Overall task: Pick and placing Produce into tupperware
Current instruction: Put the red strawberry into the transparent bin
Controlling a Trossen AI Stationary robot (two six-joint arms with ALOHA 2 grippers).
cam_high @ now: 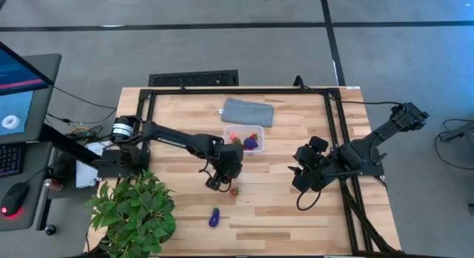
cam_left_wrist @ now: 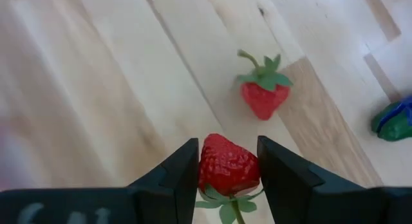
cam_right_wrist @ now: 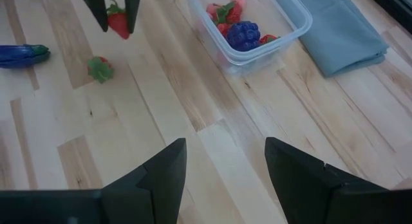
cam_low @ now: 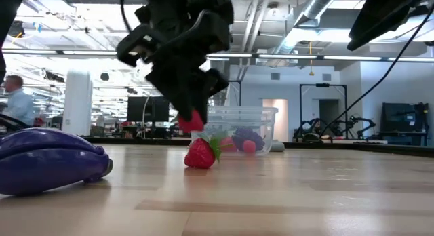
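The left gripper (cam_high: 215, 179) holds a strawberry (cam_left_wrist: 227, 165) pinched between its two fingers, clear of the tabletop; in the left wrist view the berry's red body points outward past the fingertips and its green top trails back toward the wrist. In the high view the tupperware (cam_high: 245, 139) lies at about one o'clock from this gripper, near but not touching, so the coming move, judged from the task, is a short carry up and across to that box and a release over its open top. The box already holds several pieces, among them a dark purple one and some red ones. A second strawberry (cam_high: 234, 190) lies on the wood just beside the gripper at about four o'clock, and the low view shows it directly under the held one, close below it. A purple piece (cam_high: 214, 217) lies farther off at about six o'clock, toward the near table edge. The left arm is plainly the nearer one for both. The right gripper (cam_right_wrist: 222, 166) waits at the table's right side, at about three o'clock from the box, its fingers spread wide and holding nothing.
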